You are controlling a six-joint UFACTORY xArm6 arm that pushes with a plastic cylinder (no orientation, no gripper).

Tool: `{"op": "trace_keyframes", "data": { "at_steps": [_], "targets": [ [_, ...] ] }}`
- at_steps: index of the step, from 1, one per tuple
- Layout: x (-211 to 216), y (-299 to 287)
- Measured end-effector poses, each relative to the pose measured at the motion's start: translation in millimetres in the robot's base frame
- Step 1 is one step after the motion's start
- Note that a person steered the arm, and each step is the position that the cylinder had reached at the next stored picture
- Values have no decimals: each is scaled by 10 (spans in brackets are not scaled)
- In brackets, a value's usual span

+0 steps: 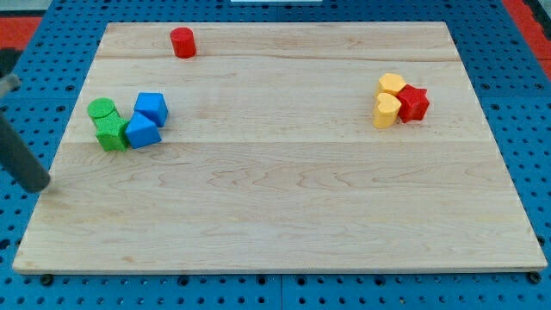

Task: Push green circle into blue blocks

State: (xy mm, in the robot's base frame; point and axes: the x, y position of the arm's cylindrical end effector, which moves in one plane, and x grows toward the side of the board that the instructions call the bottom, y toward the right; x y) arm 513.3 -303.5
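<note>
The green circle [102,109] lies near the board's left edge, touching a green star-like block [110,133] just below it. Two blue blocks stand right of them: a blue cube [151,108] and a blue triangular block [141,131], which touches the green star-like block. A narrow gap shows between the green circle and the blue cube. My tip [38,186] is at the view's left, at the board's left edge, below and left of the green blocks, touching none.
A red cylinder [182,42] stands near the board's top edge. At the right, two yellow blocks [389,99] sit against a red star-like block [413,102]. The wooden board [284,215] lies on a blue pegboard.
</note>
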Motion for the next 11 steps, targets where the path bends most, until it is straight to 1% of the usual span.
{"op": "trace_keyframes", "data": {
  "at_steps": [1,3,6,7,8,9,11],
  "targets": [
    [-52,-13],
    [-841,19],
    [-1272,91],
    [-1250,297],
    [-1056,450],
    [-890,457],
    [-890,578]
  ]
}}
